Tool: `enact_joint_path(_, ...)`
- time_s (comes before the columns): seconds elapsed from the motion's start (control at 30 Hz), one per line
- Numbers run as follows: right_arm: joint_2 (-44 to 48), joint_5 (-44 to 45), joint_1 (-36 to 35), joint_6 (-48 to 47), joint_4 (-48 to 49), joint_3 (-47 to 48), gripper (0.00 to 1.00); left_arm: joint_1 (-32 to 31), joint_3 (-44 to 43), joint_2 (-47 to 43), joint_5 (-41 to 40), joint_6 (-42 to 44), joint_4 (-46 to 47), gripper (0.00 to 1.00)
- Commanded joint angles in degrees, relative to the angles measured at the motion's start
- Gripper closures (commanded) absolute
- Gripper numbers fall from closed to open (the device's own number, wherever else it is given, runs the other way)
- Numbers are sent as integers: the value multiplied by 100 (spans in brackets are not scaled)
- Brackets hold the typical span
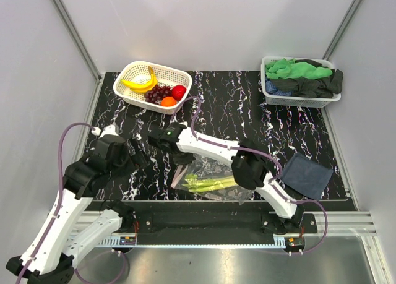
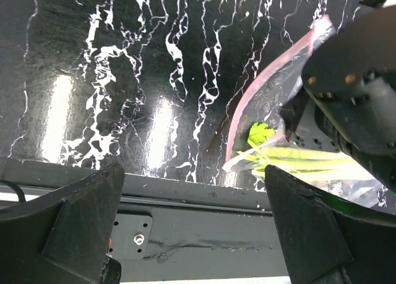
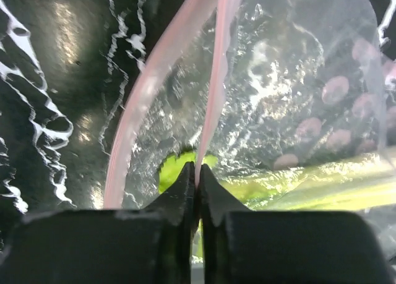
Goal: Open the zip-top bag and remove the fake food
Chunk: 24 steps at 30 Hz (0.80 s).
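The clear zip-top bag (image 1: 213, 179) lies at the table's near edge, its pinkish zip strip to the left. Pale-green stalks (image 1: 210, 185) are inside it. My right gripper (image 1: 184, 163) is shut on one side of the zip strip; in the right wrist view (image 3: 198, 170) the two strips (image 3: 213, 80) stand apart, the mouth open, with the stalks (image 3: 278, 188) beyond. My left gripper (image 1: 135, 158) is open and empty, left of the bag; its wrist view (image 2: 193, 170) shows the bag (image 2: 266, 98) and stalks (image 2: 297, 155) to the right. Banana (image 1: 141, 83), grapes (image 1: 156, 94), red fruit (image 1: 179, 91) and orange piece (image 1: 168, 101) lie in the white basket (image 1: 127, 70).
A second white basket (image 1: 303, 101) with green and black cloths stands at the back right. A blue-grey cloth (image 1: 306, 176) lies right of the bag. The table's front rail (image 2: 204, 203) runs just below the left gripper. Grey walls close in the left and right.
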<state>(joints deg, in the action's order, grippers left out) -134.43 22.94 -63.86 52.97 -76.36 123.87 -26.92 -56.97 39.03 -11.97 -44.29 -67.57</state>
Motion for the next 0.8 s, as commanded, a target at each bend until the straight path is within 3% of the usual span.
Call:
enact_joint_path(0.0, 855, 132, -136, -32, -952, -354, 100, -24, -253, 254, 475, 193, 226, 1)
enact_joint_path(0.13, 1602, -60, -136, -732, -697, -636, 100, -24, -218, 456, 1721, 518, 840, 1)
enact_joint_path(0.17, 1830, -157, -145, -918, -514, -758, 100, -24, -27, 457, 2559, 640, 1347, 1)
enact_joint_path(0.27, 2806, -693, -92, -1709, 409, -1426, 100, -24, 378, 387, 3714, 362, 2480, 15)
enact_joint_path(0.33, 3352, -1201, -66, -2158, 919, -1830, 100, -24, 809, 343, 3973, 71, 3045, 20)
enact_joint_path(0.37, 3597, -1369, -57, -2281, 1060, -1954, 100, -15, 915, 377, 4226, -182, 3596, 30)
enact_joint_path(0.47, 3888, -2029, -66, -2607, 1535, -2568, 100, -15, 1021, 631, 4694, -536, 4444, 46)
enact_joint_path(0.53, 4003, -2275, -57, -2651, 1808, -2771, 100, -15, 899, 799, 4922, -668, 4787, 52)
enact_joint_path(0.63, 4240, -2452, -57, -2652, 2107, -3105, 100, -112, 688, 1124, 5081, -616, 4815, 58)
enact_joint_path(0.7, 4364, -2487, -57, -2608, 2238, -3273, 100, -226, 644, 1273, 5143, -686, 4815, 67)
enact_joint_path(0.77, 4416, -2549, -39, -2555, 2309, -3404, 100, -479, 661, 1222, 4898, -765, 4815, 69)
